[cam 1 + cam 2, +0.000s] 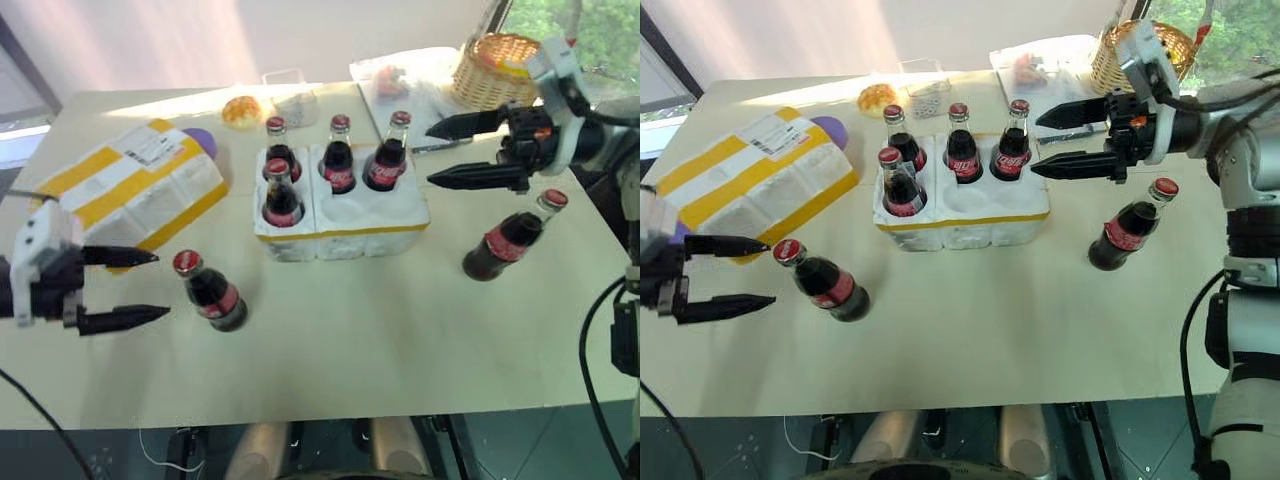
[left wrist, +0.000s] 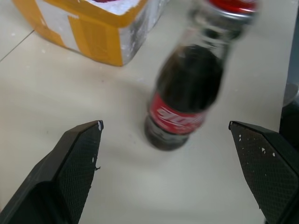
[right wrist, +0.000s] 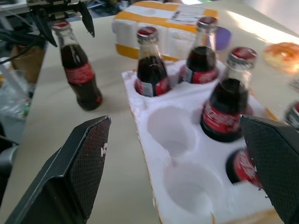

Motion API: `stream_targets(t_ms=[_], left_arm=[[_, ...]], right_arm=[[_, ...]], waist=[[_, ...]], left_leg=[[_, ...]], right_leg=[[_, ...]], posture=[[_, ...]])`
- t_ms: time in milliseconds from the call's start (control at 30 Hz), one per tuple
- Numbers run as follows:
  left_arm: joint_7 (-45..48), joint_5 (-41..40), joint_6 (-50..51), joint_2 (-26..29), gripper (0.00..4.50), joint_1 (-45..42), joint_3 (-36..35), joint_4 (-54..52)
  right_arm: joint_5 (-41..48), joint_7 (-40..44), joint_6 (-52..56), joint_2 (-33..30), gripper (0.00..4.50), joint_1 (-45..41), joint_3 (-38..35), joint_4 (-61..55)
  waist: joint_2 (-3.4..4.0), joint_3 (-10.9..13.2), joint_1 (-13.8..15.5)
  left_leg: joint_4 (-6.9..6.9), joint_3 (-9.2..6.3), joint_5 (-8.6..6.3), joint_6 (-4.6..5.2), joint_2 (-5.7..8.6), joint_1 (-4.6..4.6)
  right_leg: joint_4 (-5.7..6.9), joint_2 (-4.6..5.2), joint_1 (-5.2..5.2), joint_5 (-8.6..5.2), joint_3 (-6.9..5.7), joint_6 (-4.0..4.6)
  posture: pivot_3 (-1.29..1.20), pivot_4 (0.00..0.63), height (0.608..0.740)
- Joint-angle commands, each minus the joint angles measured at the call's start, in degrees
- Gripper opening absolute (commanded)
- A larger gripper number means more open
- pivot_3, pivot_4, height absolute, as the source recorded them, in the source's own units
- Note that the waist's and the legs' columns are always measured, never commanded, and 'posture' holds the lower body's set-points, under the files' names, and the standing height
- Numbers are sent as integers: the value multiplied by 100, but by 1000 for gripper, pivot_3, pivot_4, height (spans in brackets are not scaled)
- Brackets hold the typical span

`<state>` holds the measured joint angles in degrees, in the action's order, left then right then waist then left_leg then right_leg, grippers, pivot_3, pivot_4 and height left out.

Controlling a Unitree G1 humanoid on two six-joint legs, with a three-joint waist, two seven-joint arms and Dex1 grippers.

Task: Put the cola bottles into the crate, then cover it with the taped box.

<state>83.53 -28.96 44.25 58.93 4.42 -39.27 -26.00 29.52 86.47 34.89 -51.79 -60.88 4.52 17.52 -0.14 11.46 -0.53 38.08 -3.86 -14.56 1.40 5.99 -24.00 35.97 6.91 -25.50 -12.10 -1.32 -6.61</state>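
crate: four cola bottles seated, two wells free | two bottles on table | taped box off | left gripper, right gripper jaws spread, empty

Daylight enters from the far side, washing out the table's far edge; near bottle motion-blurred, shadows soft.

Four cola bottles in crate, two loose on table.
Both grippers open, empty; taped box left.
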Motion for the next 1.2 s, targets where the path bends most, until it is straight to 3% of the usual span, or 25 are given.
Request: stream_targets(t_ms=[33, 367, 800, 900, 967, 1200], left_arm=[[-382, -100, -61, -294, 4490, 487, -342, -665], [-1910, -16, -527, -1123, 4490, 517, 837, -1008], [-2634, 34, -1004, -1418, 4490, -118, 2090, -271], [-2710, -190, -968, -1556, 3733, -252, 2167, -226], [-2659, -292, -896, -1492, 2779, -255, 2178, -262], [-2186, -1670, 86, -844, 2811, -1061, 1828, -148]], right_arm=[[-217, 55, -306, 49, 4500, -278, -46, 64], [-248, 339, -3, -84, 4500, -408, -137, -117], [-132, 151, 380, -273, 4500, -122, -460, -591], [-66, 43, 455, -325, 4500, 1, -580, -694], [-33, -10, 497, -344, 4500, 65, -638, -748], [51, -212, 546, -391, 4500, 326, -789, -917]], waist=[[1, 0, 18], [1, -1, -5], [1, -1, -3], [1, -1, 7], [0, -2, 3], [-2, 0, 13]], left_leg=[[0, 0, 0, 0, 1, 10], [-1, 1, 0, -2, 0, 20], [-1, 2, 0, -1, 1, 19], [-1, 2, 0, -1, 2, 19], [-1, 2, 0, -1, 1, 19], [1, 1, 1, -1, 1, 17]], right_leg=[[1, 1, 10, 0, 0, 0], [2, 0, 13, 2, 1, 3], [2, 1, 12, 2, 2, 4], [2, 2, 13, 3, 2, 3], [3, 2, 13, 3, 2, 3], [3, 0, 11, 3, 1, 3]], posture=[[0, 150, 740], [0, 150, 740], [0, 150, 740], [0, 150, 740], [0, 150, 740], [0, 150, 740]])
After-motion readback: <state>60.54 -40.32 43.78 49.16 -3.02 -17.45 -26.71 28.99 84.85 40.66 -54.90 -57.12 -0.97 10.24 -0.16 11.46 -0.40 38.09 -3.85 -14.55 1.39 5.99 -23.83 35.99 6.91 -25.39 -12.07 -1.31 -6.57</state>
